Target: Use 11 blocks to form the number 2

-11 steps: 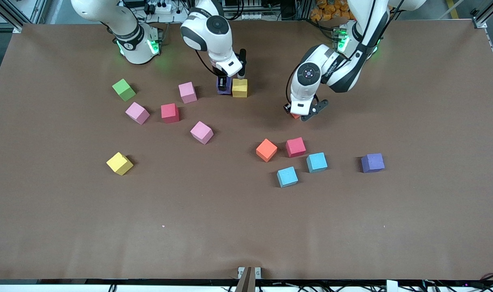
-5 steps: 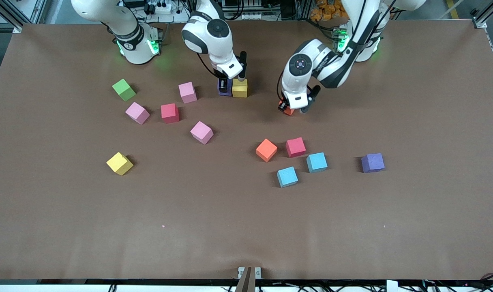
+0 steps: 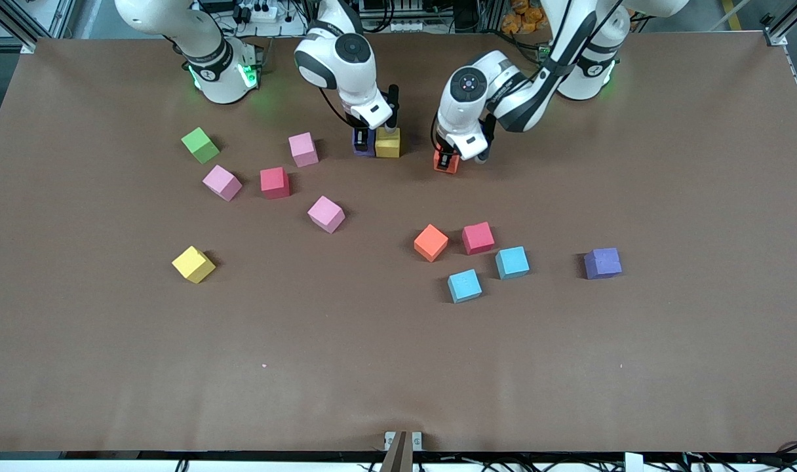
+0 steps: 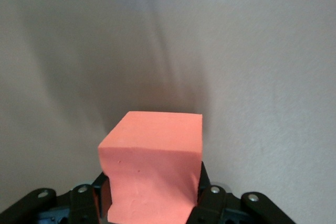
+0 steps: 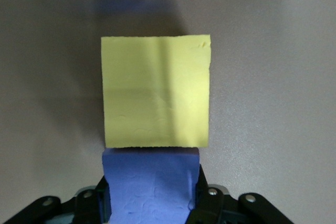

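The blocks [image 3: 431, 242] lie scattered over the half of the table [image 3: 667, 328] by the robots' edge, green cube [image 3: 200, 145] among them, no digit formed. The right gripper [image 3: 366, 139] is closed on a purple block [image 3: 360, 141] touching a yellow block [image 3: 388, 142]; the left gripper [image 3: 449, 158] clamps an orange block [image 3: 445, 162] nearby. Wrist views show purple [image 5: 151, 182] pressed flush against yellow [image 5: 156, 91], and orange [image 4: 152, 166] between the fingers [image 4: 210, 203].

Even, fairly bright overhead light covers the brown surface [image 3: 398, 367]; cubes cast short soft shadows. Green lamps glow at the arm bases. Front view is sharp. Wrist views look paler, with dark shading around each held cube
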You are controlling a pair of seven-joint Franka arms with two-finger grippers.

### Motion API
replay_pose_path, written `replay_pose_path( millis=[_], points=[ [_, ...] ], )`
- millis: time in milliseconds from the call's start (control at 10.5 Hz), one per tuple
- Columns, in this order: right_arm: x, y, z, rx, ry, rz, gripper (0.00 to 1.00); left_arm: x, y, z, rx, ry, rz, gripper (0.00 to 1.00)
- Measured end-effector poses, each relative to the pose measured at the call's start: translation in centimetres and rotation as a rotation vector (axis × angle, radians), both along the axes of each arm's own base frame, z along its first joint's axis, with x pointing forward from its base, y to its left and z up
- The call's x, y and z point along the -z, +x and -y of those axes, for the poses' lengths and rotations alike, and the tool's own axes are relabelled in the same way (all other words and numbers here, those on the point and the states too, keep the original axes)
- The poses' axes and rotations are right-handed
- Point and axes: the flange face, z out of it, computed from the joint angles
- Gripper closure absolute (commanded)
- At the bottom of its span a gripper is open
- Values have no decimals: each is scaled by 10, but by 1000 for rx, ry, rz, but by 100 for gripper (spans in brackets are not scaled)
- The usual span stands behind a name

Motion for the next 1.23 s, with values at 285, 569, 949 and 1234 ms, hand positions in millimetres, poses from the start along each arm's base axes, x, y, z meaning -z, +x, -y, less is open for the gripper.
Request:
replay_pose_path(
  millis=[285,569,949,1234],
  points=[
    [-3,2,-2,4,10,6,0,4,-9,14,-112,-48,12,100],
    [-27,5,-5,13,6,7,0,-1,-21,30,-241,-95,15,100],
    [-92,37,20,107,-10,4,0,2,-30,34,-300,-88,-6,100],
    [-110,119,82,321,13,19,0,8,-34,36,-298,-86,-18,100]
  ],
)
